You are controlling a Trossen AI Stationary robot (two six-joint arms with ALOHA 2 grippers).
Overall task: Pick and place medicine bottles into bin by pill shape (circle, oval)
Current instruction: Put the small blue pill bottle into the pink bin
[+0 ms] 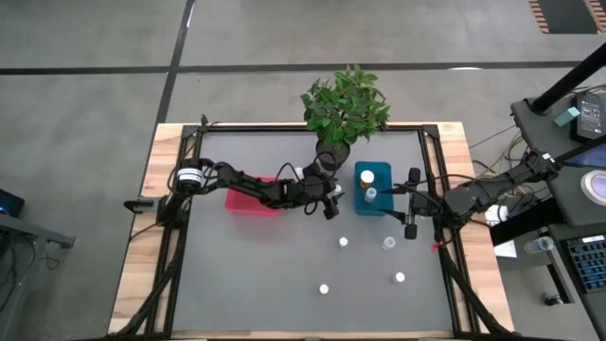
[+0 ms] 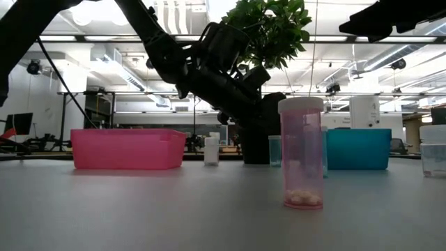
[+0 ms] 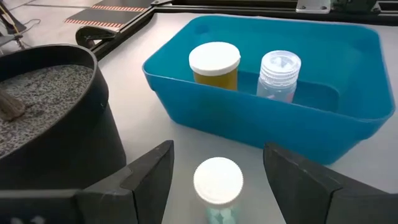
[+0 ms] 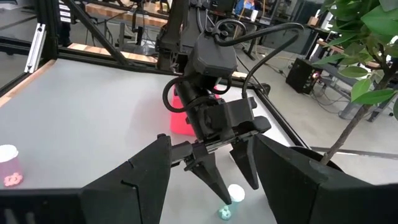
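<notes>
On the surface [image 1: 237, 275] from above, four loose bottles [image 1: 343, 242] wait near the teal bin [image 1: 372, 189], and past the left wrist that bin holds two while the left gripper [image 3: 217, 180] hangs released around another bottle [image 3: 217, 186].

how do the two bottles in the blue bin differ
The amber bottle has an orange-tinted body and a smooth, opaque white cap. The clear bottle has a see-through body and a ribbed, translucent cap. The amber one looks wider. Both stand upright, side by side, inside the blue bin.
</notes>
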